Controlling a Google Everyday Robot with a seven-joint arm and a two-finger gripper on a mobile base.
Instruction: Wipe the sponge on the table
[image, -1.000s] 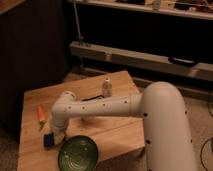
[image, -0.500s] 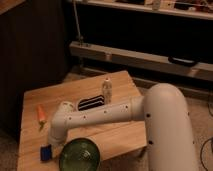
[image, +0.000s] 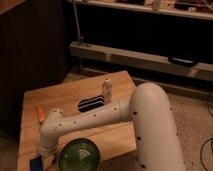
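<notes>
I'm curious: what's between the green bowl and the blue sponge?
In the camera view, just the gripper, down at the table, between green bowl and sponge.

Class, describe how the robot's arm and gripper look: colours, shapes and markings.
The arm is smooth cream-white, built of thick rounded tubes: a bulky upper segment, a slimmer forearm, ball-like joints. Rows of small dark dots run along the casing. No cables show. The gripper, low at the left beside the small bright blue sponge, looks pale too; its details are hidden.
</notes>
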